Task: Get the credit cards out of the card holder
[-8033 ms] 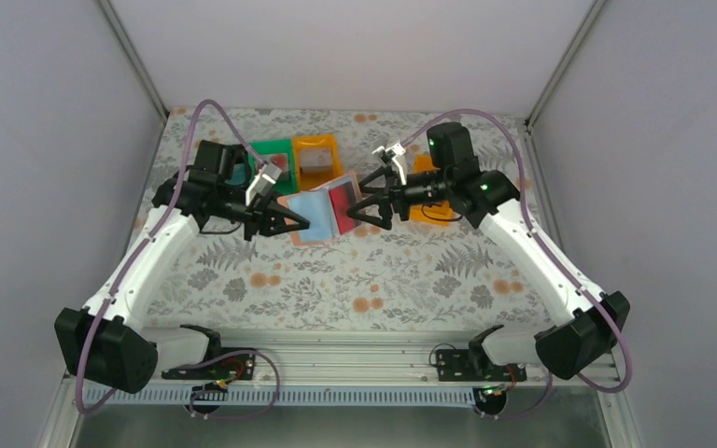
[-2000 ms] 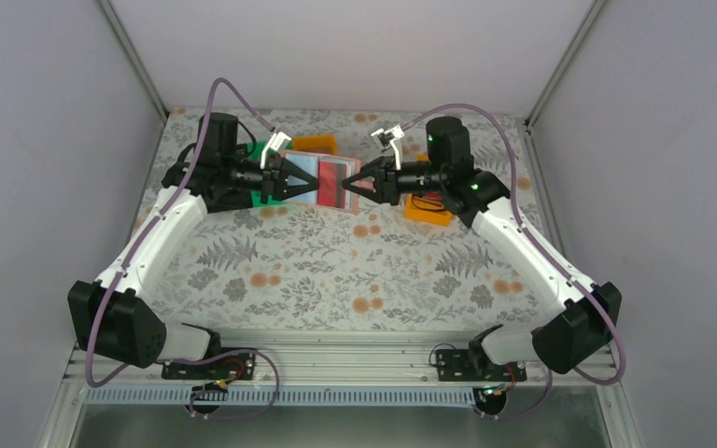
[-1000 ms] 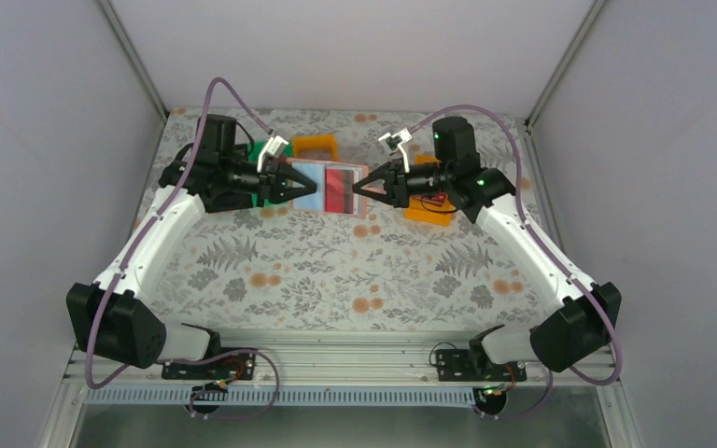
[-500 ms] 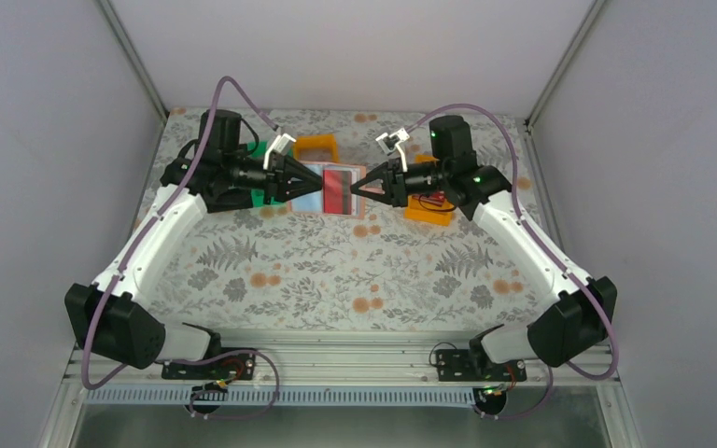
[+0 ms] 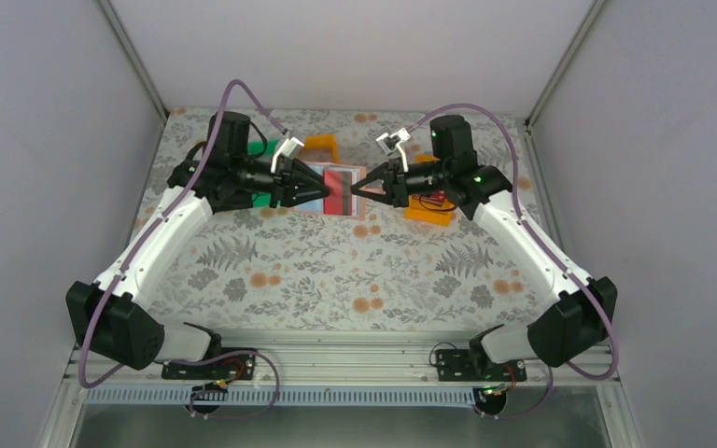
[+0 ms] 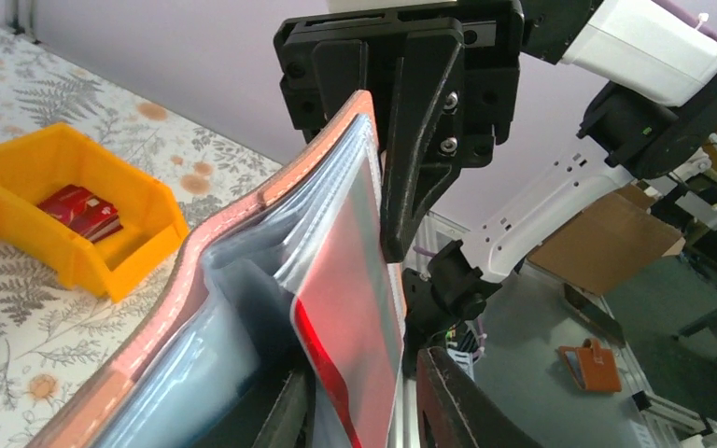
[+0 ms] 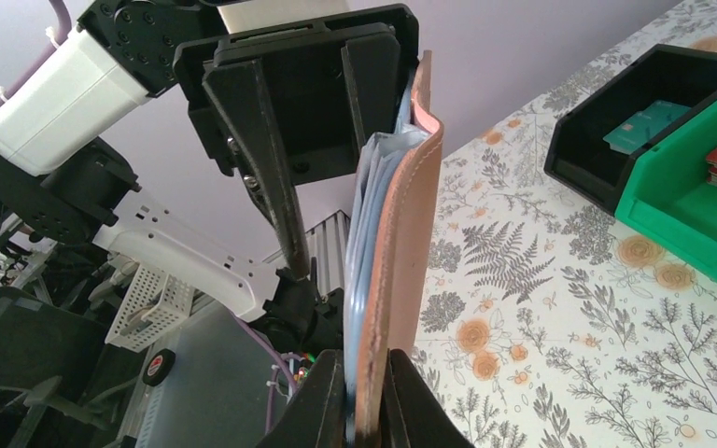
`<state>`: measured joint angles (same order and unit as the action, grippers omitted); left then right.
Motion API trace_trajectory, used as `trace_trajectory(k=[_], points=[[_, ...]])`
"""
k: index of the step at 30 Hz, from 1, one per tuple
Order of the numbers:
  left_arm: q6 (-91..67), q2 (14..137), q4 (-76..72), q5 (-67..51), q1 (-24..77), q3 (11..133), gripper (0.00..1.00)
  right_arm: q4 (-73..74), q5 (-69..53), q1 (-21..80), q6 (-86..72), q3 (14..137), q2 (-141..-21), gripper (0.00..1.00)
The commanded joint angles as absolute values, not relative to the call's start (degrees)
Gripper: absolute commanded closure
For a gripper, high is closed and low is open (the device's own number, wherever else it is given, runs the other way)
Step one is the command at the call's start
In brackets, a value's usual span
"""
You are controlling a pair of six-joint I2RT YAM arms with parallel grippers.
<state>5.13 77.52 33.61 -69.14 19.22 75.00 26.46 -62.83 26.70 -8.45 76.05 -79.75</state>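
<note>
The card holder (image 7: 401,215) hangs open in the air over the far middle of the table (image 5: 336,280), held like a book between the two arms. The right gripper (image 7: 366,371) is clamped on the edge of its brownish-pink cover. The left gripper (image 6: 362,373) faces it from the other side with its jaws apart, one finger on either side of a clear sleeve that holds a dark red card (image 6: 355,308). Whether a pad touches the plastic cannot be told. The holder looks light and floppy: the cover bends in a soft curve and the sleeves fan loose. It will likely twist if pulled from one side only, so the firm hold on the cover gives something to pull against. The card itself should be thin, stiff and slick, and the sleeve film is slick too. A pinch on the film alone would probably slide or drag the whole page. The best hold is likely the card's own bare edge at the pocket mouth, drawn straight along the pocket, though how far that edge stands out is not plain here. An orange bin (image 6: 121,252) with loose cards (image 6: 82,210) in it sits on the table toward the far right.
</note>
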Motion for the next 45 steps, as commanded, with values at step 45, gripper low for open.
trace_trajectory(k=[45], points=[[8.7, 75.9, 35.7, -79.8, 17.0, 74.7, 0.98, 26.0, -64.0, 28.2, -6.5, 76.4, -77.2, 0.71]])
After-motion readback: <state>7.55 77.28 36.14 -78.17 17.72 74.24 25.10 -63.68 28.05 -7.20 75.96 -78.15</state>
